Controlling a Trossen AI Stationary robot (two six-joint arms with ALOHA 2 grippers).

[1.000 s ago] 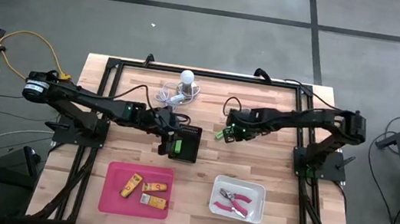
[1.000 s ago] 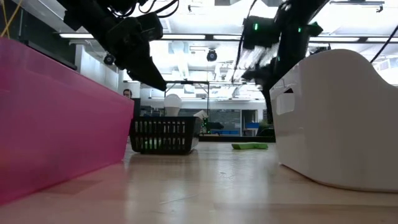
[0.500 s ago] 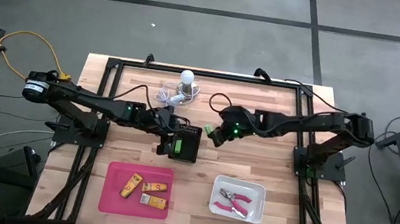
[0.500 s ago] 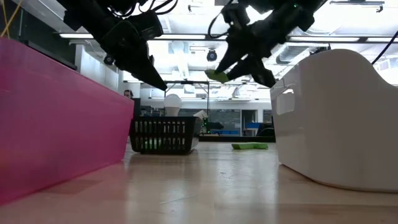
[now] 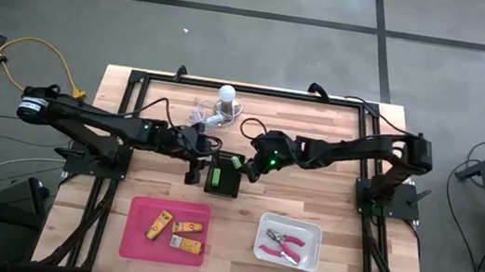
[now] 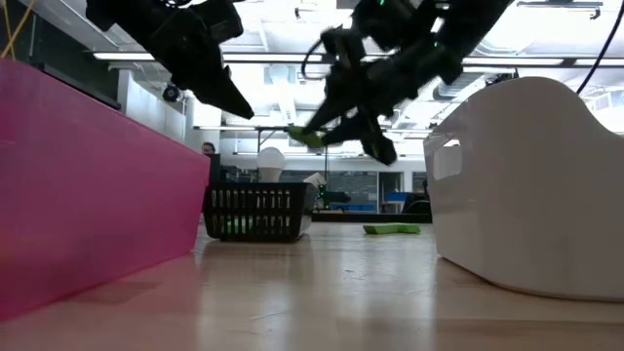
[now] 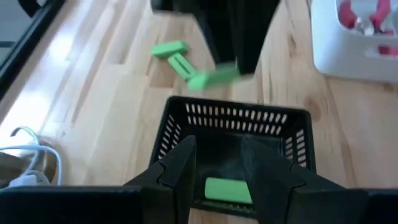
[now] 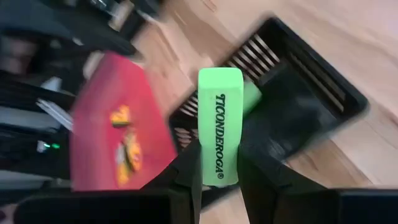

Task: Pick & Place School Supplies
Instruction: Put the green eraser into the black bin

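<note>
Right wrist view | right hand [image 8: 219,163] clamps green eraser [image 8: 219,124] | over black basket [image 8: 298,99]

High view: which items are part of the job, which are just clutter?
Job: green eraser held by right gripper; green eraser in basket; yellow pieces; scissors; left gripper.
Clutter: bulb and its cord.

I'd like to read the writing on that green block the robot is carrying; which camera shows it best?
The right wrist view: the green rectangular eraser fills the frame between the right hand, its lettering readable. The high view shows a speck over the black ribbed basket; the low view a blurred sliver.
</note>
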